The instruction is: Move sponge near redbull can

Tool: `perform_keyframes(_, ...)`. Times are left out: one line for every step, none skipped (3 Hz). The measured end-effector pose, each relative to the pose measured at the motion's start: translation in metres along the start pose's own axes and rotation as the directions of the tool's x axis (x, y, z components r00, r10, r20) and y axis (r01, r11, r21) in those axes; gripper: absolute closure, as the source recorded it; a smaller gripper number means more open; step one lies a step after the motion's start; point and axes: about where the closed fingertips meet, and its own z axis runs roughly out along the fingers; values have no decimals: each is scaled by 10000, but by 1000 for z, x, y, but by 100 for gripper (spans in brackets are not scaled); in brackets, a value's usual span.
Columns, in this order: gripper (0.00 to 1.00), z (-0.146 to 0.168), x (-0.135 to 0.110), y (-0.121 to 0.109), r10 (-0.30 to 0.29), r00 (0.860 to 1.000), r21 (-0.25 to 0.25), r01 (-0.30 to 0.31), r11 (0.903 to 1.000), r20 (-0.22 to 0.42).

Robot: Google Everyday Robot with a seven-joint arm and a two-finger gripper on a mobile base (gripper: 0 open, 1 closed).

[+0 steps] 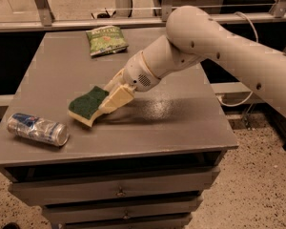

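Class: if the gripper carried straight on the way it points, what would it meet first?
Probably the table top, down-left of the gripper, which holds the sponge above the table's middle; depth unclear.

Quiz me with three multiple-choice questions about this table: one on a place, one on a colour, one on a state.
1. Where does the redbull can lie?
A. On its side near the front edge of the table, at the picture's left
B. At the back beside the snack bag
C. Inside a drawer

2. What colour is the top of the sponge?
A. Red
B. Dark green
C. Blue

3. What is the gripper doing?
A. Open above the snack bag
B. Shut on the can
C. Shut on the sponge

Answers: 1 A, the can lies alone at the front left. 2 B, a green top sits over pale foam. 3 C, the gripper, above the table's middle, holds the sponge, apart from the can.
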Motion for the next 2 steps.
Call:
perform_keyframes(36, 3, 0, 5, 64, 10000, -116, -63, 9999, 68)
perform_keyframes(12, 5, 0, 7, 107, 9999, -204, -104, 9997, 123)
